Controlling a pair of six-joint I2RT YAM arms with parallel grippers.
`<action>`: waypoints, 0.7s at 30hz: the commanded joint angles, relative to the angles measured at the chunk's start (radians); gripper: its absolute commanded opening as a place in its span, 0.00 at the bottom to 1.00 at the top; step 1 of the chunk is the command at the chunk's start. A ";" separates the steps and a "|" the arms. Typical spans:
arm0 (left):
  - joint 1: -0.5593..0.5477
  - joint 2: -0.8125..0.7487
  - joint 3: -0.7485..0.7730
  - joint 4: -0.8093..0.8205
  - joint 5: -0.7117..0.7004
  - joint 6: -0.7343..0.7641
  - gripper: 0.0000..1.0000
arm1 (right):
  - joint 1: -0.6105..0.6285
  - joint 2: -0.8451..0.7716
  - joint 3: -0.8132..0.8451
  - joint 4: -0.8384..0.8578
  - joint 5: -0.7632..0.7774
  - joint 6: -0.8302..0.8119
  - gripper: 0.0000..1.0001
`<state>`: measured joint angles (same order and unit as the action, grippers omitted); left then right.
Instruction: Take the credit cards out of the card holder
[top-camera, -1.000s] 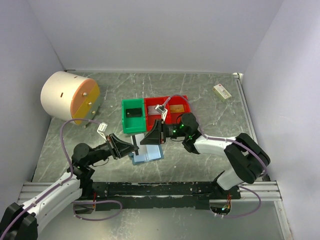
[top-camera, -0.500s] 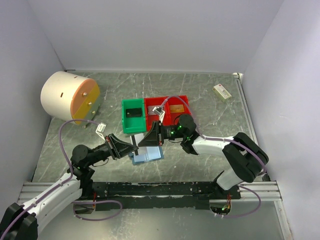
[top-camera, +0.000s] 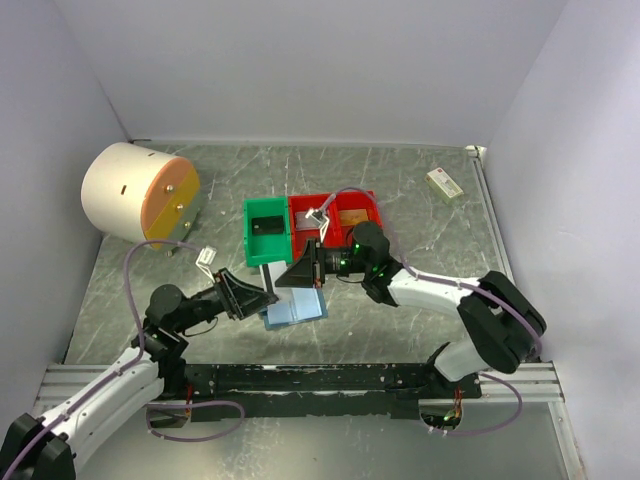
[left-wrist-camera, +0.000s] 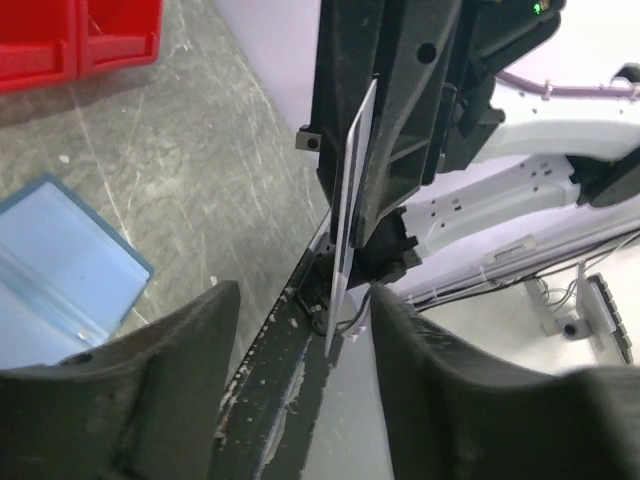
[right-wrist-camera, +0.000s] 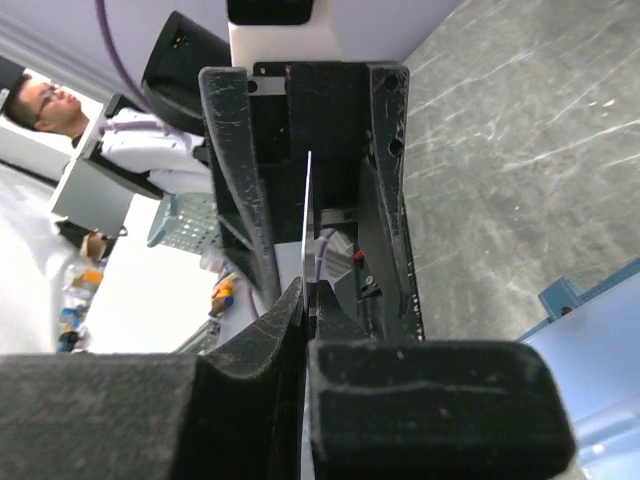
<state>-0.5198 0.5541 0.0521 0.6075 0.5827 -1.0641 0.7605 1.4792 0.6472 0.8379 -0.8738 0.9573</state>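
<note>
The blue card holder (top-camera: 296, 311) lies open and flat on the table between the two arms, also seen in the left wrist view (left-wrist-camera: 60, 270) and the right wrist view (right-wrist-camera: 600, 335). Above it my right gripper (top-camera: 284, 282) is shut on a thin credit card (right-wrist-camera: 306, 215), seen edge-on. In the left wrist view the card (left-wrist-camera: 352, 185) hangs from the right gripper's black fingers. My left gripper (left-wrist-camera: 303, 305) faces it with its fingers open on both sides of the card's free end, not touching it. In the top view the left gripper (top-camera: 266, 293) nearly meets the right one.
A green bin (top-camera: 250, 240) and a red bin (top-camera: 335, 197) stand just behind the grippers. A white and orange cylinder (top-camera: 135, 190) sits at the back left. A small cream box (top-camera: 443, 183) lies at the back right. Walls close in three sides.
My left gripper has opened and let go of the card. The right gripper has closed on it and shifted slightly left.
</note>
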 joint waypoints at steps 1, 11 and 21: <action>0.007 -0.068 0.076 -0.234 -0.071 0.092 0.78 | -0.012 -0.068 0.054 -0.207 0.090 -0.168 0.00; 0.008 -0.169 0.209 -0.678 -0.327 0.200 1.00 | -0.043 -0.241 0.121 -0.553 0.444 -0.517 0.00; 0.007 -0.132 0.234 -0.764 -0.408 0.184 1.00 | 0.022 -0.316 0.165 -0.654 0.701 -0.797 0.00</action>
<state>-0.5194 0.4171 0.2390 -0.0910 0.2306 -0.8932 0.7265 1.1957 0.7696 0.2543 -0.3534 0.3485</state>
